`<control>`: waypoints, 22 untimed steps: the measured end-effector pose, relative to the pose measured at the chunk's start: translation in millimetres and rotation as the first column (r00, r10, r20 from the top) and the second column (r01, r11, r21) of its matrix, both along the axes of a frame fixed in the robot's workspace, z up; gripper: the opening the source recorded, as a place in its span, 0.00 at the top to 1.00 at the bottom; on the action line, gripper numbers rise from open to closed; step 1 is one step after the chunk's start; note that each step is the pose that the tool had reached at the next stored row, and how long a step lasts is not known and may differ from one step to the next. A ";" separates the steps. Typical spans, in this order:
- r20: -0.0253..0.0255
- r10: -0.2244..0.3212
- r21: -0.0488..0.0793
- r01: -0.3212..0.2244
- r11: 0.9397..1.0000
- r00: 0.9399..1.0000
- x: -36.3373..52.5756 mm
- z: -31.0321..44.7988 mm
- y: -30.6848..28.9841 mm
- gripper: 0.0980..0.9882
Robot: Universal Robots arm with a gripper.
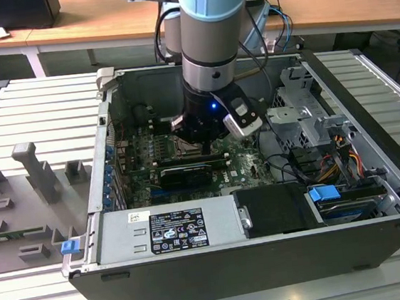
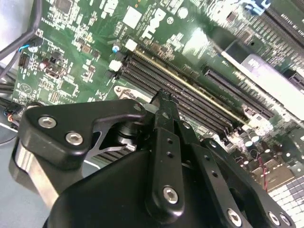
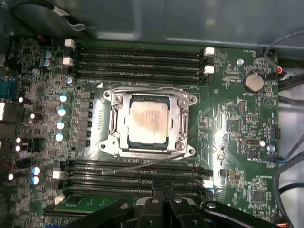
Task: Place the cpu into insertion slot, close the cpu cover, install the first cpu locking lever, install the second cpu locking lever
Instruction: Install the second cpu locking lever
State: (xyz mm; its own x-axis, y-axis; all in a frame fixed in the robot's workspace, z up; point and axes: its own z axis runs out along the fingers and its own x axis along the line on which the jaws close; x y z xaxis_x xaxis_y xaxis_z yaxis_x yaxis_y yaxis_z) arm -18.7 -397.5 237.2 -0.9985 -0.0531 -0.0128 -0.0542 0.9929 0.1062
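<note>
CPU (image 3: 149, 122) seated in slot (image 3: 115, 124), centre of the first wrist view: flat square, pale tan-silver matte face with a faint brownish stain, edges parallel to the socket sides and to the long black memory slots (image 3: 137, 59) above and below it. No long axis; face up. Cover (image 3: 182, 124), a stamped grey metal frame with a square window, lies flat around the chip, with thin wire levers (image 3: 142, 89) along its upper and lower edges. Green glossy board (image 3: 232, 128) surrounds it. Gripper (image 3: 163, 197) at bottom centre of the first wrist view, black fingers drawn together, nothing between them. Exterior view: gripper (image 1: 207, 148) low inside the open black tower case (image 1: 374, 174), centre frame, on a ribbed grey counter (image 1: 31, 110).
</note>
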 end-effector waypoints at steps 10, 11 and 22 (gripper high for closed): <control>0.000 0.000 0.046 0.000 0.999 1.000 -2.1 -0.6 -8.9 0.99; 0.000 0.000 0.051 0.000 0.999 1.000 -4.9 -0.7 -7.9 0.99; 0.000 0.000 0.094 0.000 0.996 1.000 -28.7 -2.4 -1.1 0.99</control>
